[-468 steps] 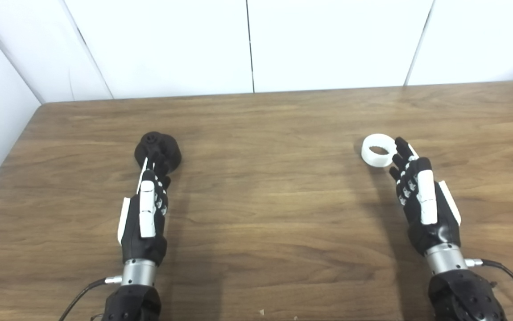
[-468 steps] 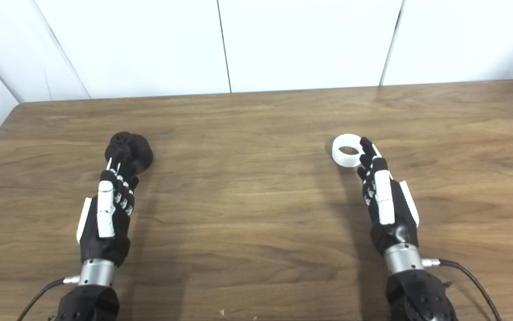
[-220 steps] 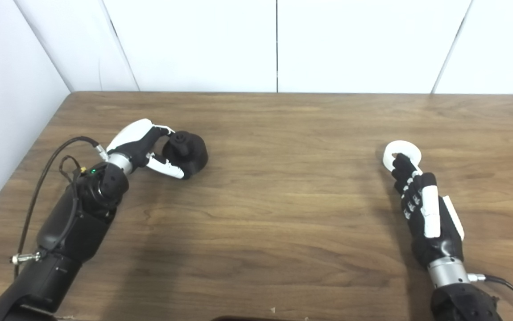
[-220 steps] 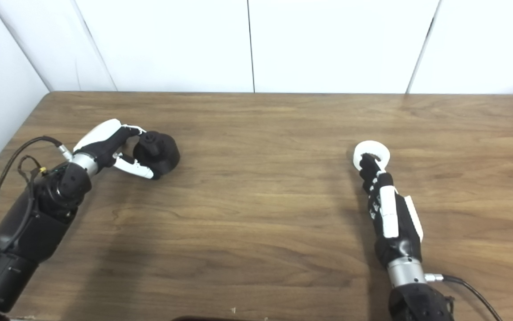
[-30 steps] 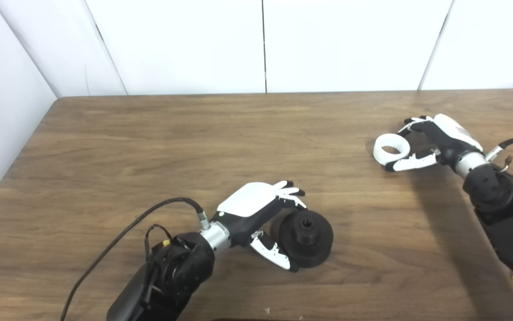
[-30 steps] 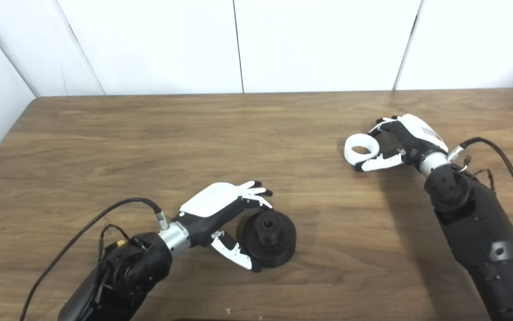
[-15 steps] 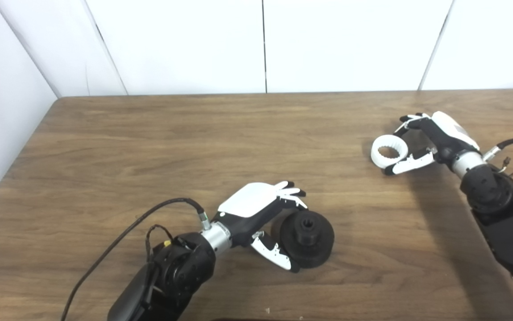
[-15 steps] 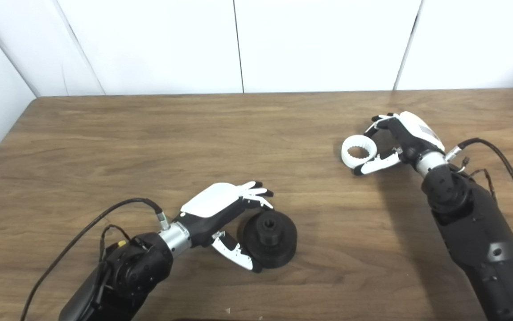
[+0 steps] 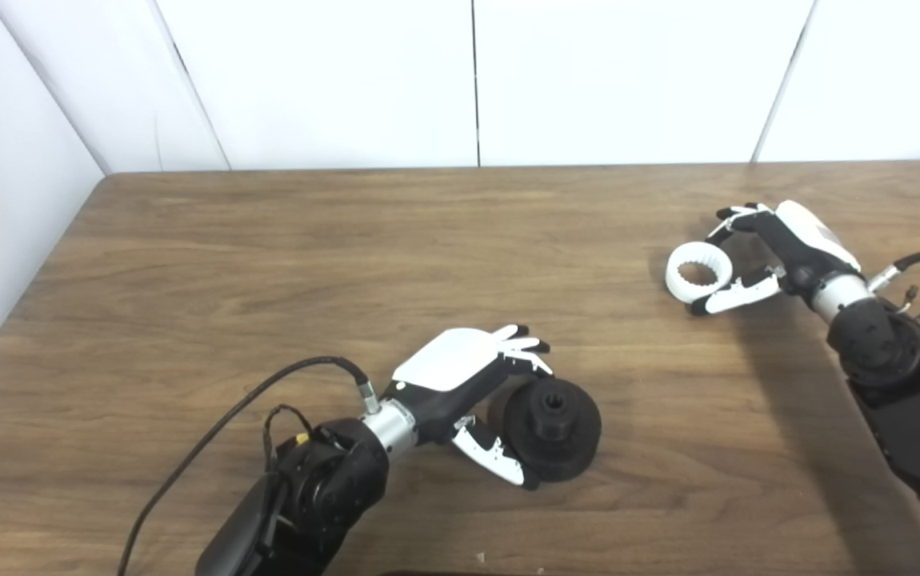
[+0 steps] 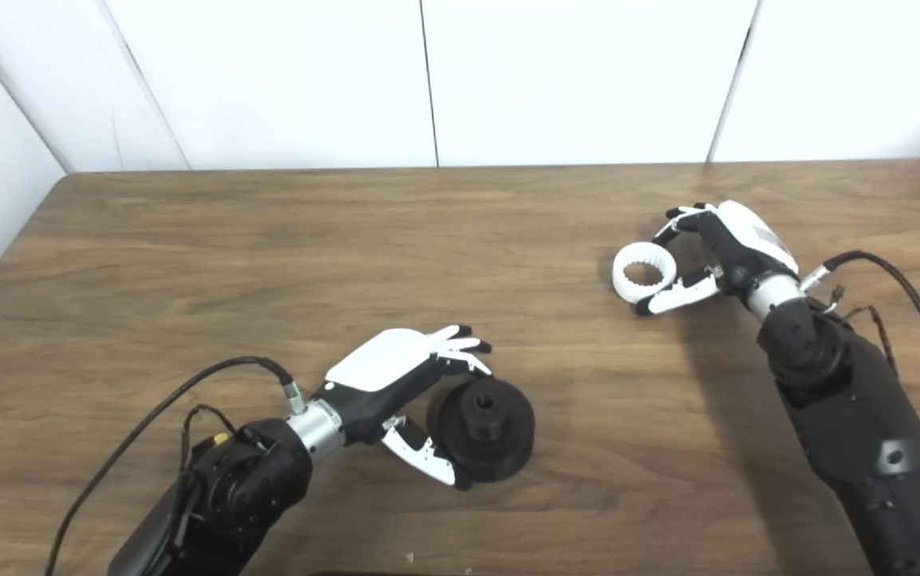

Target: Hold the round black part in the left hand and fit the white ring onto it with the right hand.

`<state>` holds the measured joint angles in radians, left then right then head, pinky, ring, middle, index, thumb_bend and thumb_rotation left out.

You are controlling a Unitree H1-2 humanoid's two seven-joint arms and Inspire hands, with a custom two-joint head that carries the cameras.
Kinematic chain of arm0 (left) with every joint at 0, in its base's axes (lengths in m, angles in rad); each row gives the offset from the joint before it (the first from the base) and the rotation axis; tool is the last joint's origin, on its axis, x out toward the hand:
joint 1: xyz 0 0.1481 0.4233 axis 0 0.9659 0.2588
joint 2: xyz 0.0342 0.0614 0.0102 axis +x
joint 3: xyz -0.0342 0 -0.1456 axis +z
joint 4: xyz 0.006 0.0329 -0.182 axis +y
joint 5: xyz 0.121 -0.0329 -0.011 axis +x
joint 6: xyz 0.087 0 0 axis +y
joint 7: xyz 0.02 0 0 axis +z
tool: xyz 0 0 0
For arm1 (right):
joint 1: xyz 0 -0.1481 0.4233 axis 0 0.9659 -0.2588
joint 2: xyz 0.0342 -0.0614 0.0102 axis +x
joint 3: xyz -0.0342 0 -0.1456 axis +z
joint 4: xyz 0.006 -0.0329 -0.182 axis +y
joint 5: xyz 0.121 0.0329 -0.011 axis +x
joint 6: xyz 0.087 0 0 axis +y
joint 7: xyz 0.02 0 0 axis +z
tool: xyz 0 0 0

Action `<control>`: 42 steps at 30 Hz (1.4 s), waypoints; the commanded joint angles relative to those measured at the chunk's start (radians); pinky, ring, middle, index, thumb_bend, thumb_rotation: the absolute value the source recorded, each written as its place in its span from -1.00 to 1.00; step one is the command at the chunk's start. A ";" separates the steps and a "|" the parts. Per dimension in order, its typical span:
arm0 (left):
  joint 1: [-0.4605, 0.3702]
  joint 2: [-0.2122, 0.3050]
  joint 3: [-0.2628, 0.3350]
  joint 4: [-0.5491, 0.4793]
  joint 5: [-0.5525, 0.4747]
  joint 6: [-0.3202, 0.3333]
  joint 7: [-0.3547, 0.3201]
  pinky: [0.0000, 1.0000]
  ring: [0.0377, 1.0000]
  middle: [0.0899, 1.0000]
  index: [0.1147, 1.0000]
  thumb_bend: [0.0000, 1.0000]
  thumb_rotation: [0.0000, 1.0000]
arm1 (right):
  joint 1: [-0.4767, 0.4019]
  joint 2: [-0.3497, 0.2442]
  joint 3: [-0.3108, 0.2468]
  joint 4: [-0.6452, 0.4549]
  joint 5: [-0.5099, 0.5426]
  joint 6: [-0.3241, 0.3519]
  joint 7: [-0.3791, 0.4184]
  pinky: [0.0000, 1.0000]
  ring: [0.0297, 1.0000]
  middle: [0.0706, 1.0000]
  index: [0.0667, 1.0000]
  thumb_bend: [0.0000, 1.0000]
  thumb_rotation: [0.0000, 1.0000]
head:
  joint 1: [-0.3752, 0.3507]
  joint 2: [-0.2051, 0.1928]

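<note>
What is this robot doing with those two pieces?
It is putting two parts together. Its left hand grips a round black part resting on the wooden table. Its right hand holds a white ring far off to the right. The ring is not yet on the black part.

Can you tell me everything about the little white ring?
The white ring is a small, thick hoop that looks like plastic, with tiny teeth lining its round hole. The right robot hand holds it between thumb and fingers, tipped so the hole faces mostly up. It sits over the right side of the wooden table, far from the black part.
</note>
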<state>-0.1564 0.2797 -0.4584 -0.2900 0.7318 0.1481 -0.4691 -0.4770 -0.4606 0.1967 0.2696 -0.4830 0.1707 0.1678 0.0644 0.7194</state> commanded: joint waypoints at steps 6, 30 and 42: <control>0.000 0.001 -0.010 -0.010 0.023 0.011 -0.015 0.88 1.00 0.86 0.18 0.59 -0.40 | -0.012 -0.020 -0.041 -0.098 0.043 -0.028 0.009 0.86 0.97 0.75 -0.09 0.05 -0.68 | 0.000 0.002; -0.017 -0.019 -0.015 0.014 0.032 0.009 -0.006 0.85 0.99 0.85 0.17 0.57 -0.40 | 0.084 -0.032 -0.095 -0.434 0.108 0.076 0.137 0.91 0.92 0.70 -0.09 0.04 -0.67 | 0.001 -0.011; -0.019 -0.023 -0.013 0.022 0.034 0.009 -0.006 0.87 1.00 0.86 0.18 0.57 -0.39 | 0.142 -0.029 -0.065 -0.596 0.129 0.137 0.223 0.83 0.90 0.71 -0.10 0.05 -0.68 | 0.000 -0.010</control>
<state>-0.1591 0.2504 -0.4668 -0.2816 0.7490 0.1568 -0.4700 -0.3129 -0.4745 0.1323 -0.2710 -0.3602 0.3026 0.3804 0.0629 0.7087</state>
